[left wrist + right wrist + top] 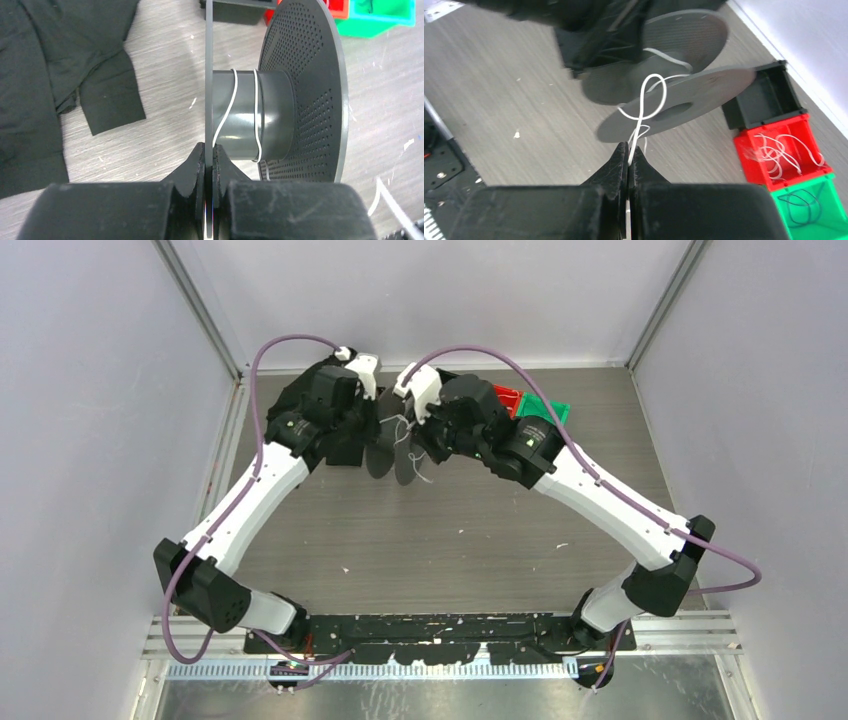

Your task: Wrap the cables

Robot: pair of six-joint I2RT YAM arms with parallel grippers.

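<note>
A grey spool point(392, 448) with two perforated flanges hangs above the table at the back centre. My left gripper point(209, 150) is shut on the thin edge of one flange point(208, 75). A white cable point(256, 110) runs twice around the spool's hub point(250, 120). My right gripper point(630, 149) is shut on the white cable point(646, 102), which loops up to the spool point(684, 100) just ahead of its fingertips. In the top view the right gripper point(418, 430) sits right beside the spool, the left gripper point(372, 425) on its other side.
A red bin point(781, 150) with several loose white cables, a green bin point(811, 210) with thin dark wires and a black bin point(761, 102) stand at the back right. A black cloth point(55, 75) lies on the table left of the spool.
</note>
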